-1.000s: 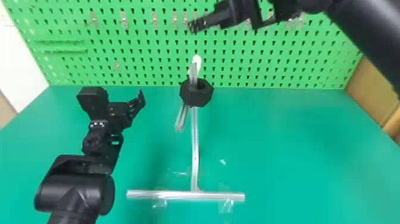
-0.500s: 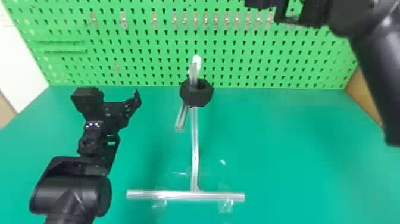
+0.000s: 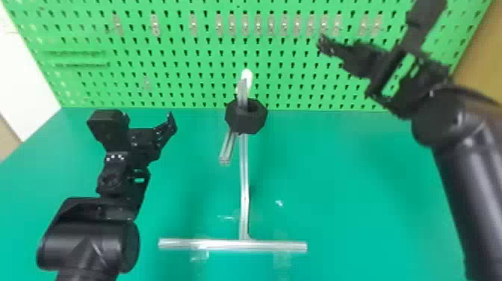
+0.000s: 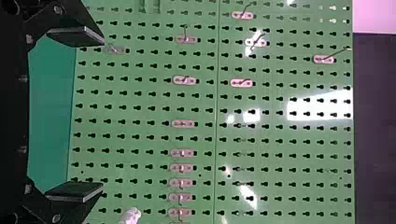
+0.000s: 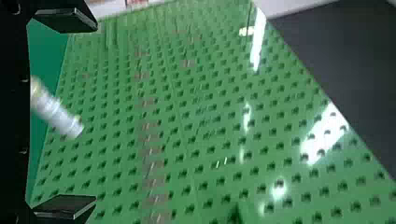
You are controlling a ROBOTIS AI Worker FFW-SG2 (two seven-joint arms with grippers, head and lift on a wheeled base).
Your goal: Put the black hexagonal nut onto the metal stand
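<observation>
Circling the metal stand, the black hexagonal nut looks placed; with left gripper and right gripper spread empty, little remains.

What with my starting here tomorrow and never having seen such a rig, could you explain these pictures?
This is a two-armed robot. The head view looks forward and down from its head; the two wrist views come from cameras on its arms, turned sideways. A metal stand rests on a green table, before a green pegboard. The black hexagonal nut is up on the stand, around its rod. Nothing is held: the left gripper and right gripper are both open and empty.
</observation>
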